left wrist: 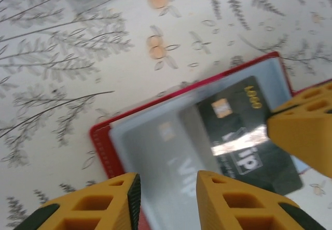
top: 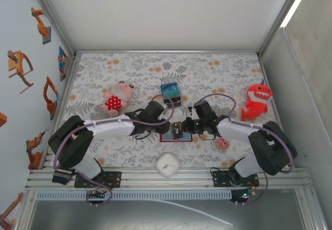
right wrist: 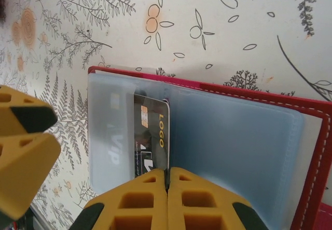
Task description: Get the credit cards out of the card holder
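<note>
**Card holder, open, one card pinched**

Card holder (top: 175,132) lies spread flat on the table (top: 129,69) between the arms, pockets up for access. Right gripper (right wrist: 167,181): fingers pressed together on the dark card (right wrist: 151,131) edge, apparently to slide it out. Left gripper (left wrist: 166,188): jaws apart over the holder's rim — likely to steady it.

Floral tablecloth (top: 207,69), white back wall (top: 166,12) behind it, sticker-covered wall (top: 21,64) to its left, aluminium rail (top: 166,178) along its near edge, bright light strip (top: 296,3) beyond its right corner.
</note>
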Tool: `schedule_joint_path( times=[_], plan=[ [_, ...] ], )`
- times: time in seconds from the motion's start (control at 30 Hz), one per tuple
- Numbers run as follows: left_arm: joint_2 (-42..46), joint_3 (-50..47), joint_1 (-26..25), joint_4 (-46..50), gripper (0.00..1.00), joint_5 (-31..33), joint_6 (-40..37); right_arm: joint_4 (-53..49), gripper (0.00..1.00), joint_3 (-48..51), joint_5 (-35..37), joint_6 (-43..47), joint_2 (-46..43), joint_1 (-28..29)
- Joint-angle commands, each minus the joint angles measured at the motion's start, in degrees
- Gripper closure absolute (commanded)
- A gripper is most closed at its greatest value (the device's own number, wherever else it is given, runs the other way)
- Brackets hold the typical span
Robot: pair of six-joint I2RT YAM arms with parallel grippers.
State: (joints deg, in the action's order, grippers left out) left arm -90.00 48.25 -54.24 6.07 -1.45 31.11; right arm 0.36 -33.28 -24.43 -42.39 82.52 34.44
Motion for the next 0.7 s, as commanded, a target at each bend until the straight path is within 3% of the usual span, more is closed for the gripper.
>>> schedule_joint_path(
  times=[0.0, 0.3, 0.53, 0.67],
  plan=[
    [-2.0, 2.75, -1.37, 0.7, 0.7, 0.42, -2.3, -1.68, 0.99, -0.83, 0.81, -0.23, -0.87, 0.28],
    [-7.58, 2.47, -1.74, -4.21, 0.78, -7.11, 0.19, -0.37, 0.99, 0.02, 0.34, -1.06, 0.05, 0.28],
    [-9.25, 2.95, -1.75, -2.5, 0.81, -8.29, -0.09, -0.36, 0.99, 0.54, -0.09, -1.55, -1.03, 0.28],
    [-9.84, 2.99, -1.75, -1.39, 0.82, -8.02, 0.24, 2.32, 0.93, 1.28, -2.59, -2.86, -1.15, 0.28]
  ],
)
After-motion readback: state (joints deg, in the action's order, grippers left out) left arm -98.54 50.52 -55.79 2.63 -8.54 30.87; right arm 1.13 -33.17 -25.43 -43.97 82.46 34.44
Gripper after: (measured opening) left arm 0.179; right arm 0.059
